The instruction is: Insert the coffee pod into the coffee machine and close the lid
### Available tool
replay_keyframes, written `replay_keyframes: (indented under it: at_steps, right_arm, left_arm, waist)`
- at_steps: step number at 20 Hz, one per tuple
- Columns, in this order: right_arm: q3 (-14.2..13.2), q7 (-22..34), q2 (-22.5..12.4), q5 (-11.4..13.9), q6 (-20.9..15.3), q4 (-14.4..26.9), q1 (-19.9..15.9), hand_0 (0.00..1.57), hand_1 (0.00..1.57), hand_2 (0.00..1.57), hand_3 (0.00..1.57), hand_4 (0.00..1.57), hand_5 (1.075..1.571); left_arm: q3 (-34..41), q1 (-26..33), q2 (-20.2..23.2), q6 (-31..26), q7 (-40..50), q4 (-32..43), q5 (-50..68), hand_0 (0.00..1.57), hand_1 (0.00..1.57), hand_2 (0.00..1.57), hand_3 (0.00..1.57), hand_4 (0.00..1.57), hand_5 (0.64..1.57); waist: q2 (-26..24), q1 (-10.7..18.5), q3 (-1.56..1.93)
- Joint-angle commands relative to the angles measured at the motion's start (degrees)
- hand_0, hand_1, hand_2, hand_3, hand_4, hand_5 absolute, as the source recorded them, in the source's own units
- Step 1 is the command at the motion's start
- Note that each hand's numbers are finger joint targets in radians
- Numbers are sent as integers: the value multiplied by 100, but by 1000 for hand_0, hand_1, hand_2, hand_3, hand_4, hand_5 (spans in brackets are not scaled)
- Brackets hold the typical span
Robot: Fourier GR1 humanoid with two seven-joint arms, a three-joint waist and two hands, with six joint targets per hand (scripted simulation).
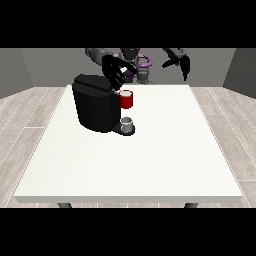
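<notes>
The coffee machine [95, 104] top is mostly in view (pod's white top seen).

- No readable text, labels, brands, numbers or signs anywhere in the front view.
- Coffee machine [96, 107]: plain black body, no visible marking.
- Red pod holder [126, 99] at the machine's front: plain, no print.
- Cup [127, 124] under it: unmarked.
- White table [150, 160]: unmarked.
</notes>
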Motion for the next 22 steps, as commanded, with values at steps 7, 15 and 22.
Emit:
replay_keyframes:
  at_steps: [7,15,22]
  right_arm:
    - [328,15,115,91,186,-844,-682,0,0,0,0,0,1571]
    - [103,804,-328,100,275,-1452,-788,0,0,0,0,0,1571]
    - [-99,611,-318,125,43,-1719,-1118,0,0,0,0,0,1571]
  left_arm:
    - [-210,-409,-141,0,-146,22,-78,0,0,0,0,397,1571]
    - [-341,-716,-109,-287,-90,-13,26,0,0,0,0,365,1571]
    - [-324,-1382,-59,-377,-13,-51,83,0,0,0,0,254,1571]
  waist:
    - [418,870,-140]
    - [633,1546,-129]
    - [1347,1890,-135]
